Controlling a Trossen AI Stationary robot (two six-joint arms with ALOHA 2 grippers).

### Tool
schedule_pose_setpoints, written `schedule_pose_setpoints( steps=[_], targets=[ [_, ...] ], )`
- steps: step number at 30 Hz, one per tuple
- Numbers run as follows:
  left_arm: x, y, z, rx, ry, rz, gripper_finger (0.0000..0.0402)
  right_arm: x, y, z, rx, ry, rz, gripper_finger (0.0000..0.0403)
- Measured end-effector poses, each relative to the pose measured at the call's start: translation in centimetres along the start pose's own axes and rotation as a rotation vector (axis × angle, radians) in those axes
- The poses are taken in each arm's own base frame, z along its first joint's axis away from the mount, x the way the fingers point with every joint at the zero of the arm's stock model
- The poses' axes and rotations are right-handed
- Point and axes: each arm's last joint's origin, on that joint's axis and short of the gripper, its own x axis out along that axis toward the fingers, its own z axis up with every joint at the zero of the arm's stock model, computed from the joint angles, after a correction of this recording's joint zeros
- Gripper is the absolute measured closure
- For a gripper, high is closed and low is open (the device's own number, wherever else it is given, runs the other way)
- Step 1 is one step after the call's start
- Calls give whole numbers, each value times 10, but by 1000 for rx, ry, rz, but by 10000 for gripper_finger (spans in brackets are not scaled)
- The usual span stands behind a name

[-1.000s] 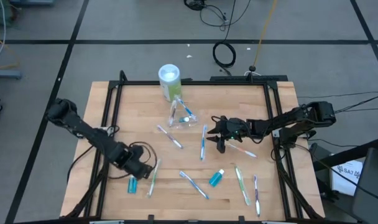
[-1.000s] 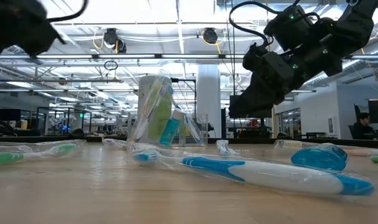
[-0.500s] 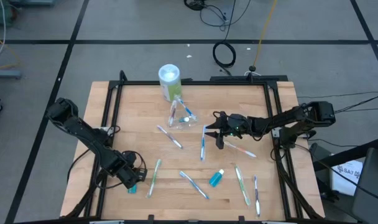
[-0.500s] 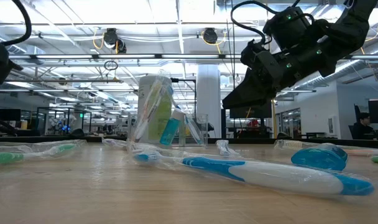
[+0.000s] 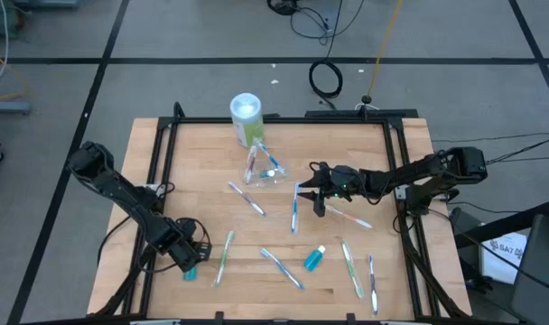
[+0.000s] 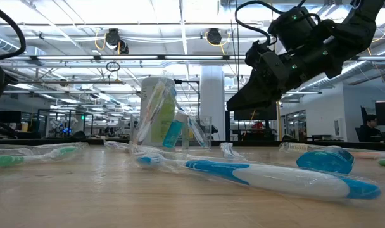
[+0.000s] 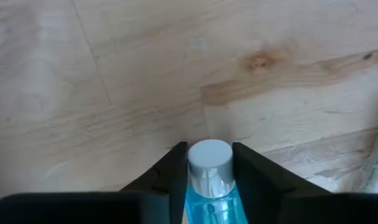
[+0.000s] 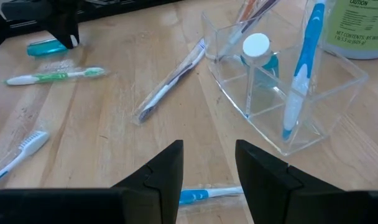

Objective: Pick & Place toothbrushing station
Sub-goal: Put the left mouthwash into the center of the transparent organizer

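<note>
Since 1 s ago the left gripper (image 5: 190, 262) went mostly down near the front-left corner, to the teal tube (image 5: 191, 272) lying there; the right gripper (image 5: 308, 192) slid a bit toward the clear container (image 5: 265, 170). Over the last half second almost nothing moved.

Left wrist view: the fingers (image 7: 170, 180) sit on both sides of the tube (image 7: 209, 180), at its white cap, nearly touching. I judge they are closing on it, but a firm grip is not yet proven, so I cannot tell. To do this well: squeeze on the body, not the cap, then lift straight up before moving sideways, bc the tube is round and can roll out.

Right fingers (image 8: 168, 167) are open with nothing between, hovering above the bench (image 5: 347, 144) near the container, which already holds a tube and some brushes.

Room: the left gripper works close to the front-left edge and the black frame rail (image 5: 148, 181), so keep the lift vertical. The way to the container crosses a green toothbrush (image 5: 224, 255) and a blue toothbrush (image 5: 246, 199); carry high. The right arm is near the container, so approach from the left side. The green-white canister (image 5: 246, 117) stands just behind it; do not knock it.
</note>
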Motion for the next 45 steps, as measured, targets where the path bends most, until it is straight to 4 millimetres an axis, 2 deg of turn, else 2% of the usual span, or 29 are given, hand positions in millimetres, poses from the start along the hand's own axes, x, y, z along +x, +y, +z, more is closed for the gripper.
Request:
schedule_pose_setpoints(
  steps=[4, 8, 14, 19, 22, 26, 31, 34, 37, 45],
  targets=[
    [0, -2, -1, -2, 7, -22, 313, 0, 0, 0, 0, 0, 0, 261],
    [-1, -6, 1, 34, -11, -56, 308, 0, 0, 0, 0, 0, 0, 261],
    [-23, -38, 7, 189, -167, -234, 311, 0, 0, 1, 0, -13, 2, 261],
    [-66, -69, 24, 428, -526, -397, 308, 0, 0, 1, 0, -16, 2, 261],
    [-89, -85, 40, 538, -765, -377, 303, 0, 0, 2, -1, -19, 3, 261],
    [-112, -104, 66, 579, -1070, -330, 302, 0, 0, 2, 0, -24, 3, 261],
    [-132, -129, 104, 615, -1295, -290, 301, 0, 0, 2, 0, -22, 3, 261],
    [-134, -139, 124, 644, -1368, -245, 301, 0, 0, 1, 1, -15, 2, 261],
    [-127, -148, 144, 643, -1377, -223, 301, 0, 0, 1, 1, -6, 0, 261],
    [-74, -171, 185, 630, -1399, -71, 300, 0, 0, 0, 1, 4, -1, 261]
  ],
)
